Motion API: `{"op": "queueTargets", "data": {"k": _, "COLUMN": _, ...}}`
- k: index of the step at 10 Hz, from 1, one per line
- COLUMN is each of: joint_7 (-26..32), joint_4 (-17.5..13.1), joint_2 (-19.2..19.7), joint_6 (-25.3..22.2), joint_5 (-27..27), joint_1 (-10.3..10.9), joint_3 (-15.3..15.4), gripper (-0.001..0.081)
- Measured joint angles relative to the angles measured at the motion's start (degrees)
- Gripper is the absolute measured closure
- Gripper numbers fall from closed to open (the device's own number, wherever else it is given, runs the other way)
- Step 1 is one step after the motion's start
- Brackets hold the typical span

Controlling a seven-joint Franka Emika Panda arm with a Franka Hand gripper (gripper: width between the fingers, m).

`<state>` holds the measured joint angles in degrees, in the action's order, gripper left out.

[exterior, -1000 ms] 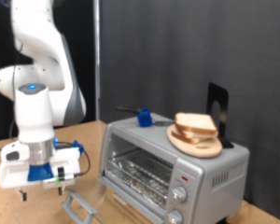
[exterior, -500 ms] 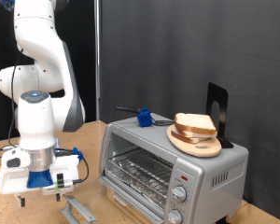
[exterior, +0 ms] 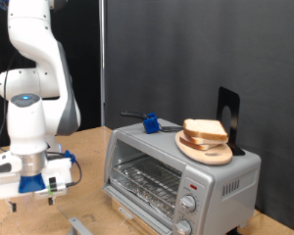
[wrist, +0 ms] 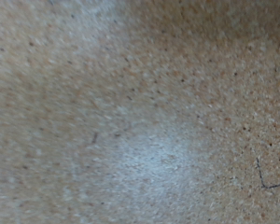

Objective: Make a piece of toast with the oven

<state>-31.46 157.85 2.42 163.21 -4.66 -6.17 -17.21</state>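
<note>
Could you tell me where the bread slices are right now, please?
In the exterior view's right half, the bread slices are stacked on a round wooden plate atop the toaster oven.

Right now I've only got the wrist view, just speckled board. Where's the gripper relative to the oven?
Observer: The gripper is low over the wooden table, at the exterior view's left of the oven, clear of it.
Operator: Holding anything?
Observer: Nothing shows between its fingers; it's wide open.
Operator: Oven door?
Observer: Open, dropped forward; the wire rack inside looks bare.
Operator: Bread?
Observer: The piece of toast lies with other slices on a round wooden plate on top of the oven.
</note>
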Motion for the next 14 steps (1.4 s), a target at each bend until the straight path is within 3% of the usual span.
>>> {"op": "queueTargets", "data": {"k": 2, "joint_7": 6.8, "joint_4": 1.8, "joint_2": -5.8, "joint_6": -2.4, "joint_5": -5.1, "joint_1": -0.6, "joint_3": -0.7, "gripper": -0.0002}}
{"op": "queueTargets", "data": {"k": 3, "joint_7": 5.2, "joint_4": 1.7, "joint_2": -5.4, "joint_6": -2.4, "joint_5": -3.4, "joint_1": -0.7, "joint_3": -0.7, "gripper": -0.0002}}
{"op": "queueTargets", "data": {"k": 4, "joint_7": 10.6, "joint_4": 1.4, "joint_2": -5.4, "joint_6": -2.6, "joint_5": -11.0, "joint_1": 0.5, "joint_3": -0.7, "gripper": -0.0002}}
{"op": "queueTargets", "data": {"k": 6, "joint_7": 28.9, "joint_4": -1.5, "joint_2": -7.9, "joint_6": -13.0, "joint_5": -31.5, "joint_1": 3.3, "joint_3": -1.1, "gripper": -0.0002}}
{"op": "queueTargets", "data": {"k": 8, "joint_7": 39.4, "joint_4": -5.0, "joint_2": -10.9, "joint_6": -26.8, "joint_5": -41.8, "joint_1": 3.9, "joint_3": -2.0, "gripper": -0.0002}}
{"op": "queueTargets", "data": {"k": 10, "joint_7": 42.8, "joint_4": -6.6, "joint_2": -13.3, "joint_6": -32.5, "joint_5": -46.1, "joint_1": 4.2, "joint_3": -2.1, "gripper": -0.0002}}
{"op": "queueTargets", "data": {"k": 14, "joint_7": 40.5, "joint_4": -8.1, "joint_2": -11.3, "joint_6": -33.2, "joint_5": -45.5, "joint_1": 3.6, "joint_3": -2.4, "gripper": -0.0002}}
